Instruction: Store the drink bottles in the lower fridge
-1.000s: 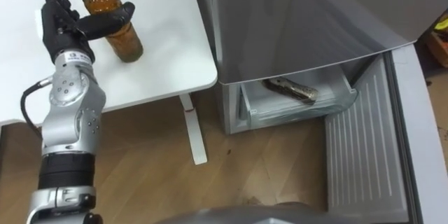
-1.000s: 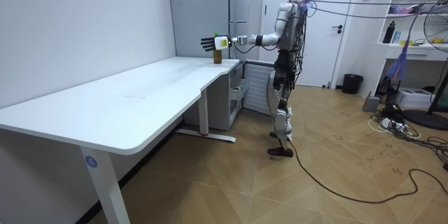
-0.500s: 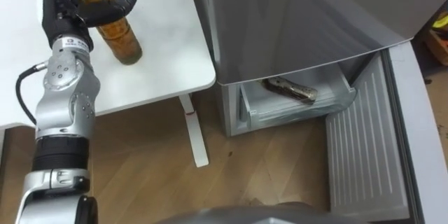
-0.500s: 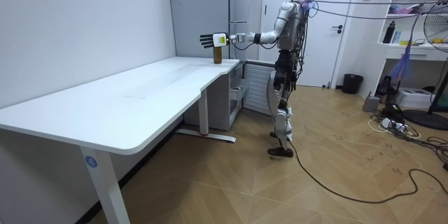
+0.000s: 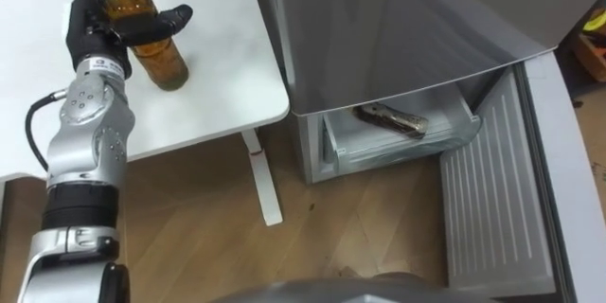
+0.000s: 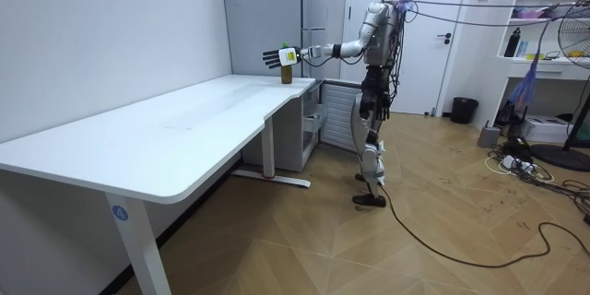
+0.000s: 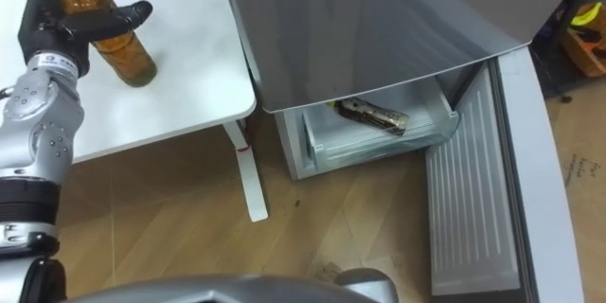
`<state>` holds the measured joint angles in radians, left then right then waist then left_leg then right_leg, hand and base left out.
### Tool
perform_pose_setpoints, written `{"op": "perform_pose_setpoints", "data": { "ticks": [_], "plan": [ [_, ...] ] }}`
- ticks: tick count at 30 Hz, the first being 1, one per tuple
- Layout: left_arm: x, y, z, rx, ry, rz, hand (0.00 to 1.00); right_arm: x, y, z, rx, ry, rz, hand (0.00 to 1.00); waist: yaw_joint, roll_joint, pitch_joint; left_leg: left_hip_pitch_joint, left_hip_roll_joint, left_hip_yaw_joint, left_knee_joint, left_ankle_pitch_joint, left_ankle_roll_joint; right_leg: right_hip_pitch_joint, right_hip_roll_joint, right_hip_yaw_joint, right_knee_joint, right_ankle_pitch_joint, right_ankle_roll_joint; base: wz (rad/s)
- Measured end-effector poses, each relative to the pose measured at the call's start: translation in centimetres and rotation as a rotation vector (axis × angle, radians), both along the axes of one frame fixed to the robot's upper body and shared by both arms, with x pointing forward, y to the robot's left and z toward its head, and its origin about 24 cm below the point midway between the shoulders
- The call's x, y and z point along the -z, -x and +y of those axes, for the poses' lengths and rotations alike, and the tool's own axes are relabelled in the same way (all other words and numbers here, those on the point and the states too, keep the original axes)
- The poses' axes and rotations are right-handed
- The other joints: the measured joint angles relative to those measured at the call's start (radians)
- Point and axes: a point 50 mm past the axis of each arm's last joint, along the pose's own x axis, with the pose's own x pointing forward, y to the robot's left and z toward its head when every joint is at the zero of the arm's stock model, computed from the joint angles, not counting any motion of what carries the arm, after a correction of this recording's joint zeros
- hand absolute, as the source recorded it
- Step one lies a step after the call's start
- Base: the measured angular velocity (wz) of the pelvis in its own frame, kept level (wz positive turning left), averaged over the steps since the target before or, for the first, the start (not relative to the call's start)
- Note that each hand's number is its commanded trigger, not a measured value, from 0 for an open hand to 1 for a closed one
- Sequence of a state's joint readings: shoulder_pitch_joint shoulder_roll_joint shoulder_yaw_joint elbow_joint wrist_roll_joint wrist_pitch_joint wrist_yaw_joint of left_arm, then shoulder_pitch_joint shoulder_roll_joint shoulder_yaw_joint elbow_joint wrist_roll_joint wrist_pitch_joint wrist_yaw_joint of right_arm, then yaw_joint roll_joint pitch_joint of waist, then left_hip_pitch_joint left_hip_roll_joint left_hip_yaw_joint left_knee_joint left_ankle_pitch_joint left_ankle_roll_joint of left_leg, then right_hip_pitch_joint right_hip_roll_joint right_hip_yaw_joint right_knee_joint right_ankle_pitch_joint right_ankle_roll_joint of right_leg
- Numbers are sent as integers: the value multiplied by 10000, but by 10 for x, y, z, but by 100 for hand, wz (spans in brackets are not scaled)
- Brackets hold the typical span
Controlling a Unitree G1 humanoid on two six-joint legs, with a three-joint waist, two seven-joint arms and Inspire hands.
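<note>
- Bottle (image 5: 163, 62) of brown tea, green cap on, stands upright on the white table (image 5: 218, 80), up at 10 o'clock in the eye views and near the table's fridge-side edge.
- Step in hand, by the look of it: the pick-up (nothing is lifted, the base sits on the tabletop).
- Left hand (image 5: 93, 30) is right at the bottle. Its fingers stand straight up behind the bottle and its thumb lies across the front toward 3 o'clock, so it is cupping, not clamped.
- Arm pose: a long reach, with the forearm running from 7 o'clock up to the hand. The room view has the robot standing upright before the fridge, that arm held out level over the table's end.
- Next move calls for closing firmly round the bottle, lifting it clear, then carrying it toward 4 o'clock and down.
- Target looks ready: the lower fridge drawer (image 5: 398, 144) stands pulled out, its door (image 5: 492, 218) is swung wide, and a dark oblong item (image 5: 390, 120) lies inside.
</note>
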<state>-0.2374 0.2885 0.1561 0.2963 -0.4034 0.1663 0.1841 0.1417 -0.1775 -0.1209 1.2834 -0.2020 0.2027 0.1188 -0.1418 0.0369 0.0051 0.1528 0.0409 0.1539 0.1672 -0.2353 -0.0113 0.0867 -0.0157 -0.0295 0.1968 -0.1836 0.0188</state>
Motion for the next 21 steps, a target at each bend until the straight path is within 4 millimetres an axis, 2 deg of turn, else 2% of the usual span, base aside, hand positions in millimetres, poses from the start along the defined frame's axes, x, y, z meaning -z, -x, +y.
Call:
{"op": "perform_pose_setpoints", "data": {
  "ticks": [5,6,7,8,21],
  "plan": [
    [-1,0,0,23,-5,-19,0,0,0,0,20,57,0,0,-7,-13,13,15,0,24,8,0,0,-2,1,15,33,-2,0,0],
    [-1,0,0,24,-4,-12,26,0,0,0,26,67,6,0,-12,-20,19,18,0,24,9,0,0,-1,1,18,33,-2,0,0],
    [0,0,0,25,-1,-5,84,0,0,0,43,69,11,0,-12,-29,24,17,0,24,10,0,0,1,0,17,35,-2,0,0],
    [0,0,0,26,5,3,100,0,0,0,108,74,13,0,-5,-47,36,1,0,37,12,0,0,-24,0,18,39,-6,-3,0],
    [0,-1,-1,55,21,134,100,0,2,0,138,82,99,0,18,-99,-8,-54,0,49,1,0,0,-145,5,57,96,-24,-11,-1]
  ]
}}
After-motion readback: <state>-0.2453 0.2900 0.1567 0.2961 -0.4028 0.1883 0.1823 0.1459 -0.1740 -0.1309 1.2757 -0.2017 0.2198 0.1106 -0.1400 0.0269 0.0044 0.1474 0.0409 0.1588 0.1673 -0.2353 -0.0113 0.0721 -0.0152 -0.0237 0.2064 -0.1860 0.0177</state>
